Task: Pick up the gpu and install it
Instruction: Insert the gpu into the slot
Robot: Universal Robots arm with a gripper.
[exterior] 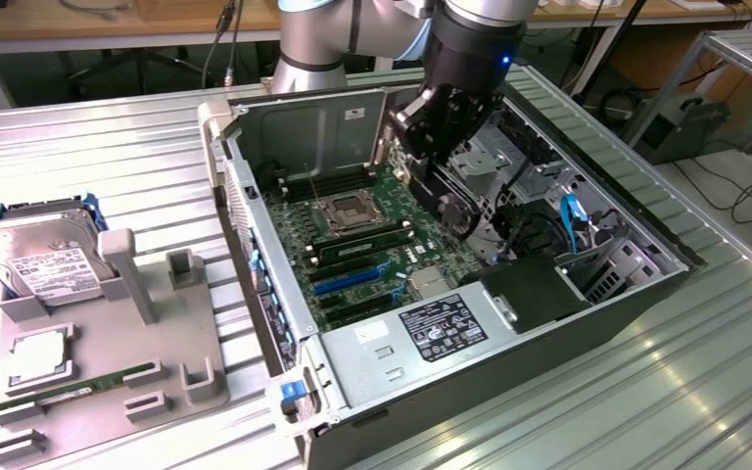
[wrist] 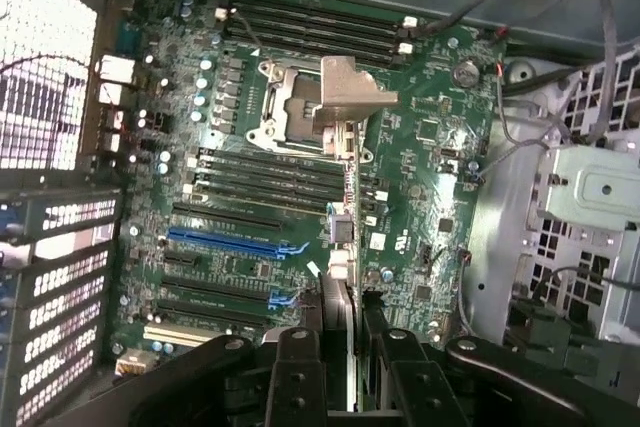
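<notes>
On the exterior view's left, on the ribbed metal table (exterior: 89,147), a grey moulded holder tray (exterior: 154,362) carries one silver labelled hard drive (exterior: 39,259), one square silver processor chip (exterior: 39,354) and one thin green memory stick (exterior: 82,387). None of these belongs to this step. In the middle lies one open black-and-silver computer case (exterior: 507,392) with one green motherboard (wrist: 420,197) facing up. Its bare square processor socket (wrist: 290,107) sits among the memory slots, and a long blue expansion slot (wrist: 235,239) is beside them. Above the board, toward the exterior view's right, the single black end effector (wrist: 345,367) is pinching the one slim black gpu (wrist: 340,317) by its upper edge, partway along its length. The card hangs edge-on over the motherboard, clear of it, with its silver bracket (wrist: 352,97) at one end. As I judge it, doing this step well means keeping the pinch firm so the card does not swing. The card should be lined up lengthwise with an expansion slot, bracket toward the case's perforated rear wall (wrist: 45,77). It should go down straight, clear of the loose grey cables (wrist: 560,7) on the drive-cage side.
</notes>
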